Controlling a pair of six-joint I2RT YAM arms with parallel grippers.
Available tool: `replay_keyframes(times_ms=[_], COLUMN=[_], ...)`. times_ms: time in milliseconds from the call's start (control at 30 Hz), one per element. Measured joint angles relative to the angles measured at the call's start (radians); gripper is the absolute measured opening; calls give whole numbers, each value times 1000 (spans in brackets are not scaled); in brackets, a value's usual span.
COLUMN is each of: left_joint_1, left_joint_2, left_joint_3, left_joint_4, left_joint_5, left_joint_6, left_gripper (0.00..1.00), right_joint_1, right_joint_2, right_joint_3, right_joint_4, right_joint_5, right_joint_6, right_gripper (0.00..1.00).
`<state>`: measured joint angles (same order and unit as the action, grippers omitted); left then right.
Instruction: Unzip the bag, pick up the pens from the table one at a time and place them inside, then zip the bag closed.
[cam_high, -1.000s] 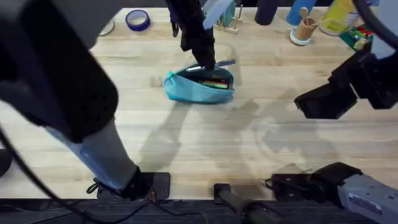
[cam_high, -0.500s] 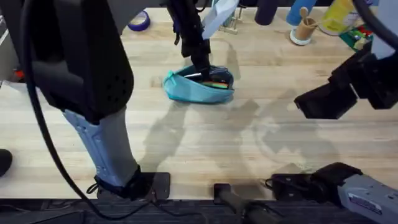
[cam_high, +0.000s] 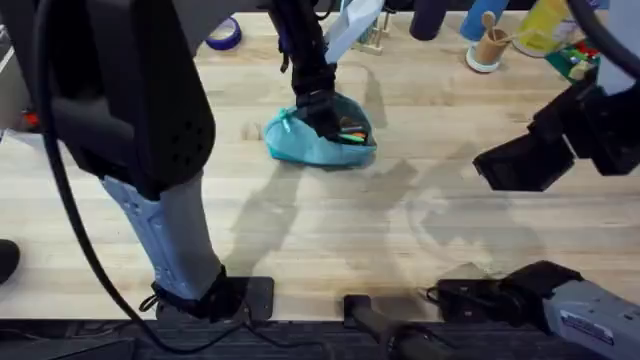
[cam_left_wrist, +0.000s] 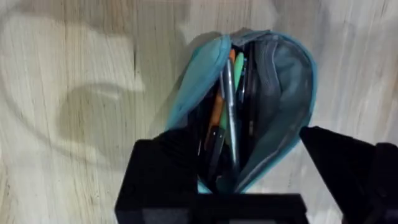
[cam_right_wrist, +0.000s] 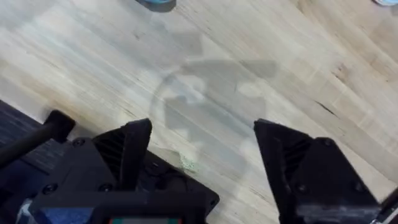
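Note:
The light blue bag lies unzipped on the far middle of the table. In the left wrist view the bag gapes, and the pens lie inside it side by side: one orange, one green, one grey with silver. Their coloured ends show at the bag's mouth from overhead. My left gripper hovers right over the opening, and in its wrist view the left gripper is open, holding nothing. My right gripper hangs open over bare wood at the right, the same in its wrist view.
Along the far edge stand a purple tape roll, a rack, a dark cylinder, a wooden cup and a yellow bottle. The left arm's upper part looms large at the left.
The grey pen that stuck out past the bag's right end now lies inside it. The left gripper has come down closer over the opening. The right arm has stayed still.

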<state>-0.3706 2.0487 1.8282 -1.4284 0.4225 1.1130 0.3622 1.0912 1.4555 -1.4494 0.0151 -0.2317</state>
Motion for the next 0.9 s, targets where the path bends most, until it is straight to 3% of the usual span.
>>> replay_keyframes(times_ms=[267,600,733,900], left_joint_1=[0,6,30,99], left_joint_2=[-50,-342,-411,-465], left_joint_3=[0,0,0,0], left_joint_4=[7,19,57,63], left_joint_5=[-2,-28,-34,-30], left_joint_6=[-19,-39,-97,-149], left_gripper=[995,994,993,993], right_joint_1=[0,0,0,0], right_joint_2=[0,0,0,0], right_joint_3=[0,0,0,0], right_joint_4=[0,0,-10,-70], right_joint_5=[0,0,28,94], right_joint_6=[0,0,-13,-36], right_gripper=[998,998,998,998])
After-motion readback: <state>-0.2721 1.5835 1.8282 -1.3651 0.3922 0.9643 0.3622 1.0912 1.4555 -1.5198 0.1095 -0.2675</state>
